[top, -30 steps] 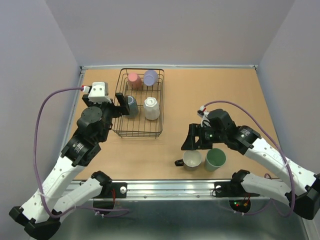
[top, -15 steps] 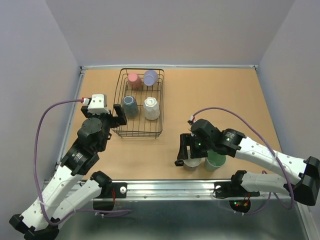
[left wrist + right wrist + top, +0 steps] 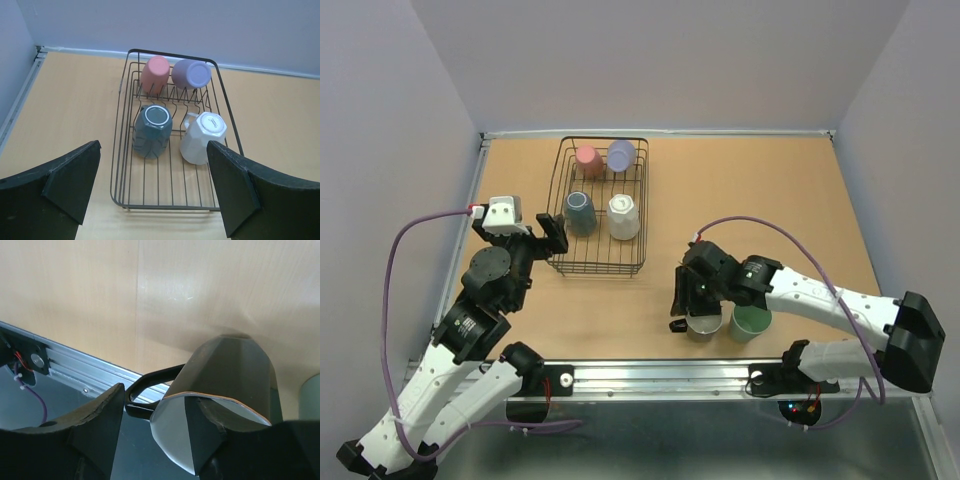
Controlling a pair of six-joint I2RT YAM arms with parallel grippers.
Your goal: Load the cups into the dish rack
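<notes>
While four cups sit mouth-down in the dish rack at about 11 o'clock on the worktop, two are left outside it at 5 o'clock, close to the metal rail: the black-handled cup and, just beside it at its 3 o'clock, the green cup, both upright. In the rack the pink cup and lavender cup fill the far end, with the grey-blue cup and white cup in the row nearer the arms. The left wrist view alone shows a small dark stamp on the white cup's base, too small to read; no other writing shows. The right wrist view alone shows how the right fingers meet the black-handled cup: one stands outside beside the handle loop with a gap to the wall, the other seems to sit at the pale mouth, so they are parted and not yet clamped. From above they cover the cup's 10 o'clock rim. A second ago they hung higher, at 12 o'clock of both cups, and wider. The left fingers are spread fully and hold nothing, framing the rack; from above they stand at its 8 o'clock corner, drawn back from where they reached over its side a second ago.
</notes>
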